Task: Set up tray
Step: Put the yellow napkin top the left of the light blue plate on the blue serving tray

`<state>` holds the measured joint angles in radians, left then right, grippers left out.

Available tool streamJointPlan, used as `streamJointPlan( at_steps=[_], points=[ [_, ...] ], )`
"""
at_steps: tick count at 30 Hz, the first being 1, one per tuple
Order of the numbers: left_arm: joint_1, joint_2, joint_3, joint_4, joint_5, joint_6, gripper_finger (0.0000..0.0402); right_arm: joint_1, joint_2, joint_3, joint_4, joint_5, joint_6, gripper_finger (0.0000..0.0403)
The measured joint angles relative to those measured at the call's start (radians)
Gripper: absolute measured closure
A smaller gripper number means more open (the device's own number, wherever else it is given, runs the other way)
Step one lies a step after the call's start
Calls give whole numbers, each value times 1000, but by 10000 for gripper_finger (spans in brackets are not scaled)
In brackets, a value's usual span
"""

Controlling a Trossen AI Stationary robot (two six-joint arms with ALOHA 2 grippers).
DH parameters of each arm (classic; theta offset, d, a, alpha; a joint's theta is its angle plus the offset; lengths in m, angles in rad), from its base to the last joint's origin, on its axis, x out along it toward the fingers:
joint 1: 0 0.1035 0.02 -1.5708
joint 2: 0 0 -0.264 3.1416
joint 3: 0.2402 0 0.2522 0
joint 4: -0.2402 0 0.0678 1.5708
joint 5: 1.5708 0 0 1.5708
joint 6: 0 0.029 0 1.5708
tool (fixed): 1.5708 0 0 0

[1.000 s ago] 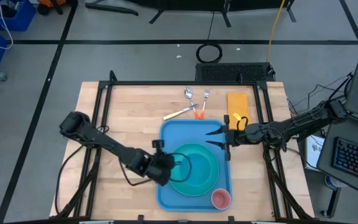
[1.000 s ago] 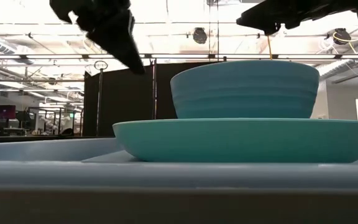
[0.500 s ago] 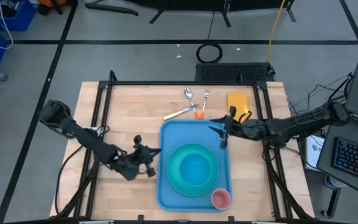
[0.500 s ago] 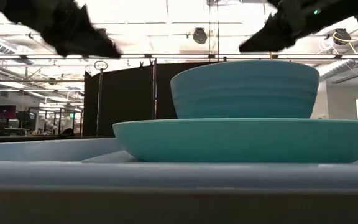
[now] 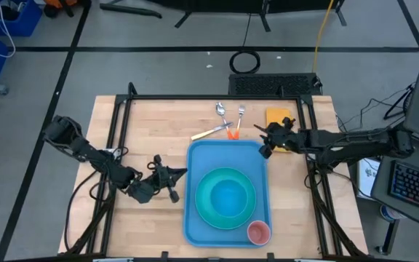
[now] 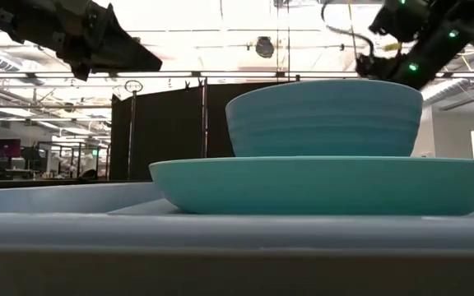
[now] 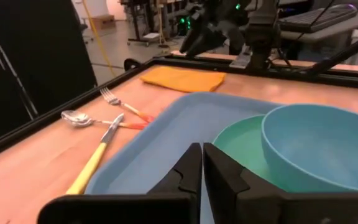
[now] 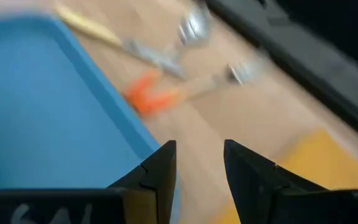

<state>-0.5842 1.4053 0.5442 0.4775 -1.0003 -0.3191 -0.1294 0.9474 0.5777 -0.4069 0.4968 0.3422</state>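
the tray [image 5: 202,156] lies mid-table, holding plate [image 5: 208,206], bowl [image 5: 231,195] and a pink cup [image 5: 258,232] only the high view shows. left gripper [image 7: 202,163] closed, empty; right gripper [image 8: 199,160] parted, empty.

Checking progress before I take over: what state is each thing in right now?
tray: flat on the table, loaded.
plate: on the tray.
bowl: upright on the plate.
pink cup: upright, tray corner.
cutlery: off the tray.
left gripper: shut, empty.
right gripper: open, empty.
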Motion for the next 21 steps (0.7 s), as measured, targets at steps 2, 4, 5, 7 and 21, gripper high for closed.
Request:
streamJointPlan(
  at_steps=[2,4,5,7,21],
  points=[
    [1,1,0,-2,4,11,395,-13,11,0,-48,0,4,280],
    [1,0,0,0,4,12,398,-16,21,0,-114,1,20,280],
    [1,0,0,0,3,12,397,-18,27,0,-137,-1,43,280],
    [1,1,0,8,-2,23,389,-22,44,0,-179,-3,83,280],
    [8,1,1,21,5,37,384,-26,188,0,-230,-136,116,233]
  ],
)
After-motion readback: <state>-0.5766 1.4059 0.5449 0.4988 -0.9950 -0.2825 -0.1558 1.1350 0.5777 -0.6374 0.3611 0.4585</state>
